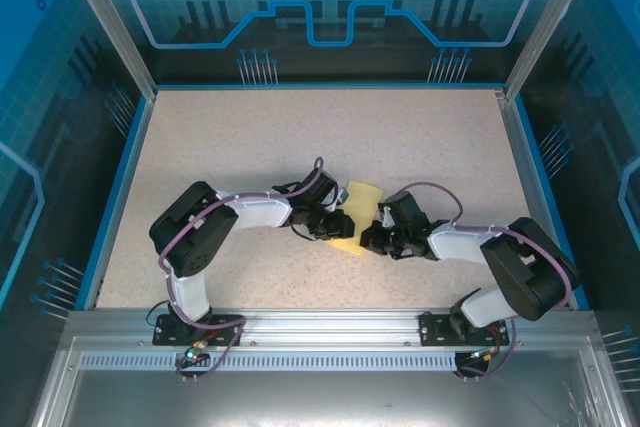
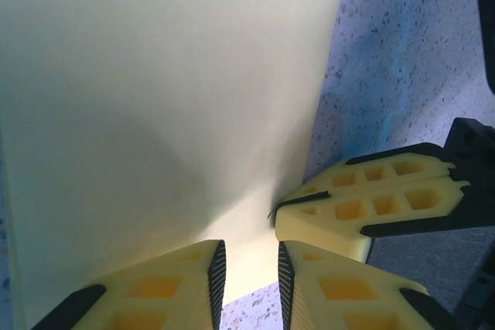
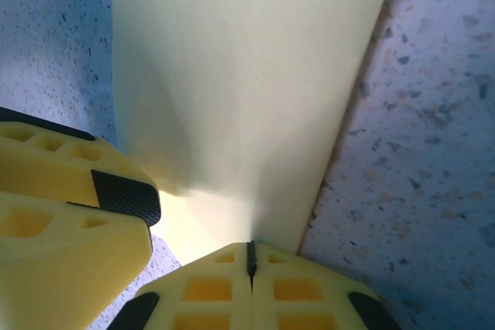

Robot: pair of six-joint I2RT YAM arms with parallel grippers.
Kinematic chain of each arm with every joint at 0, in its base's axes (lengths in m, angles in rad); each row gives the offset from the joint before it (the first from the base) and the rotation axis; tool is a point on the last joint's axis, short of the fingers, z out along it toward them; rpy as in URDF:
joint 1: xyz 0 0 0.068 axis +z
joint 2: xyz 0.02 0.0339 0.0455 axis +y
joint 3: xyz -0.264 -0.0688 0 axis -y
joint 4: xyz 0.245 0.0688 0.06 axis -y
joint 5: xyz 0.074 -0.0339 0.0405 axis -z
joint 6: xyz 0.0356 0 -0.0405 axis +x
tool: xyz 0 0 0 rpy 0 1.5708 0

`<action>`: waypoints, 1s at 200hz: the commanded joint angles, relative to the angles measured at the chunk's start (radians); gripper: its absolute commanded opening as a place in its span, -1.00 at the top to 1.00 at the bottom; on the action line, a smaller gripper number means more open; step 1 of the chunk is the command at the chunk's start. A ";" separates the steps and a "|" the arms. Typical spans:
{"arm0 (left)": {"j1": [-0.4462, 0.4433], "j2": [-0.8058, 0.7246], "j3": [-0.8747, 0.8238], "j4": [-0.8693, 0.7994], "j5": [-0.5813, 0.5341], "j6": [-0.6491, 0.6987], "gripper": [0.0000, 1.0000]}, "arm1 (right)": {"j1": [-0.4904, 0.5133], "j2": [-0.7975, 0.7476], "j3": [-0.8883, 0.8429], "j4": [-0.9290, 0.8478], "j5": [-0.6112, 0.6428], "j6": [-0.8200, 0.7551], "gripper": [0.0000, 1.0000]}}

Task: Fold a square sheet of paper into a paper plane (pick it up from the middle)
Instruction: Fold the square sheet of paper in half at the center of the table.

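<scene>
The square sheet of paper (image 1: 362, 202) lies in the middle of the table (image 1: 230, 137), between both arms. The right gripper (image 3: 250, 256) is clamped flat on its near edge, apparently to steady it. The left gripper (image 2: 247, 284) straddles that edge just beside, jaws slightly apart, gripping nothing.

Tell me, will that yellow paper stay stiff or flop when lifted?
Probably floppy: the paper sheet bulges near where the right gripper pinches its edge. It looks thin, so it is likely very light; a push might slide or buckle it rather than move it neatly.
</scene>
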 commanded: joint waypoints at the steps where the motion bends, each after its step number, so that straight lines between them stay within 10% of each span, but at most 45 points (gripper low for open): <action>1: 0.006 0.004 0.003 -0.030 0.028 0.019 0.45 | 0.013 0.004 0.012 -0.130 0.044 -0.059 0.92; 200: 0.010 0.033 0.079 -0.114 -0.015 0.062 0.44 | 0.072 -0.030 -0.012 -0.146 0.011 -0.059 0.90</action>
